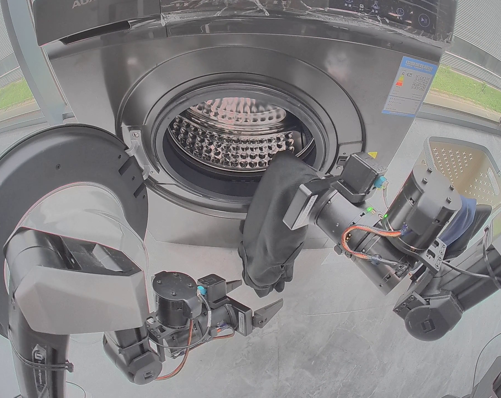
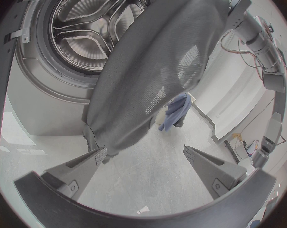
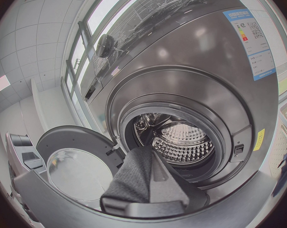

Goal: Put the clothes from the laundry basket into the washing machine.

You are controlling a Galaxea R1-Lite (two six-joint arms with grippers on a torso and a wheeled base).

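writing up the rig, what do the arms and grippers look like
Grey cylindrical arms with black joints. The right arm has looped orange cables and green lights, the left arm thin orange cable. The left gripper has two grey wedge fingers with textured tips.

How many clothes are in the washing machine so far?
None yet, it seems. Done: the door is swung open, but the visible part of the drum looks empty. In hand: the right gripper holds a dark garment at the drum's mouth, mostly hanging outside. Left: pushing it in, then fetching the blue cloth from the laundry basket. The left gripper sits low, jaws open, empty.
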